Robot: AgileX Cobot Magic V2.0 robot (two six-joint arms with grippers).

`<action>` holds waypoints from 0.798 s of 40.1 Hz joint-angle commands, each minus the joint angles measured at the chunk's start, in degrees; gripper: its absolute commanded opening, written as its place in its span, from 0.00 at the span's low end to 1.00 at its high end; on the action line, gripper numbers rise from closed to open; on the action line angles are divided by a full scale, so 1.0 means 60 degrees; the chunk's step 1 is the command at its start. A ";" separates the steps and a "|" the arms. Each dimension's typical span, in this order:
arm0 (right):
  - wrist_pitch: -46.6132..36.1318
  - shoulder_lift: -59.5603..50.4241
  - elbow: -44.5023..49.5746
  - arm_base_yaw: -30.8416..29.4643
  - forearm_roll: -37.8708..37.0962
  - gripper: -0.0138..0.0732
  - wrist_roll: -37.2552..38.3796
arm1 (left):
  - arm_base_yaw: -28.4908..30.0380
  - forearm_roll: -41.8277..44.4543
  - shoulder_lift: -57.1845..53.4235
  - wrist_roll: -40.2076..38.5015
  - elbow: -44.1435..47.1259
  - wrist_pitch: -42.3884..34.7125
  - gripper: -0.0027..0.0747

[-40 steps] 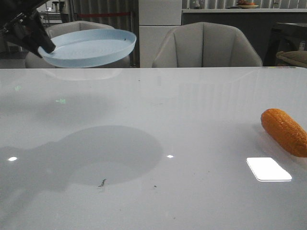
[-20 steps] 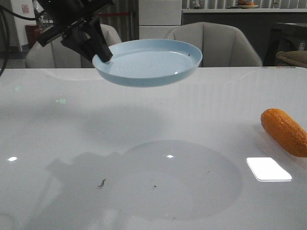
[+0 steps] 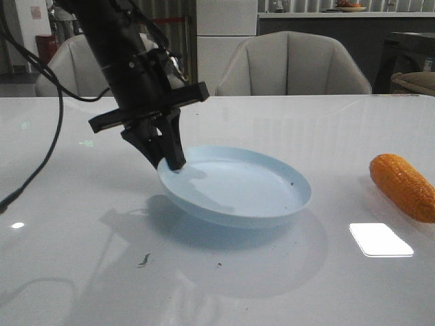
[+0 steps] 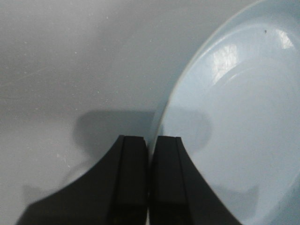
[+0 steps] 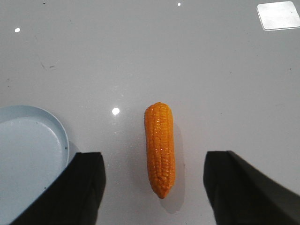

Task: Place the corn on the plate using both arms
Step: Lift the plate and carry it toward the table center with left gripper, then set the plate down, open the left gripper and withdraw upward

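Plate (image 3: 238,193) rim pinched by left end effector (image 3: 170,161), tilted over surface (image 3: 217,122); corn (image 3: 402,187) well apart w/ right end effector (image 5: 154,187) wide open (holding nothing) above it.

Dim, greyish light fell from overhead; a bright square of glare (image 3: 381,240) lay on the glossy table (image 3: 272,136), and soft shadows spread under the plate (image 3: 234,187).

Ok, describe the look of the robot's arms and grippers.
The left arm is matte black and jointed, with black cables trailing off it. The left gripper has two flat black fingers; the right gripper has two broad, tapered ones. No markings show.
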 commanded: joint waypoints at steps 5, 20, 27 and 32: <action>-0.0636 -0.0086 -0.0305 0.0006 0.0024 0.79 -0.0033 | -0.0270 0.0108 -0.0349 0.0035 -0.0276 0.0001 0.15; -0.0582 0.0070 -0.0305 0.0006 0.0024 0.79 -0.0033 | -0.0286 0.0358 0.0177 0.0884 -0.0379 0.0408 0.38; -0.0498 0.0070 -0.0305 0.0006 0.0024 0.79 -0.0033 | -0.0226 0.0375 0.0158 0.1049 -0.1580 0.0420 0.54; -0.0479 0.0070 -0.0305 0.0006 0.0024 0.79 -0.0033 | -0.0090 0.0375 0.0142 0.1002 -0.3144 0.0475 0.55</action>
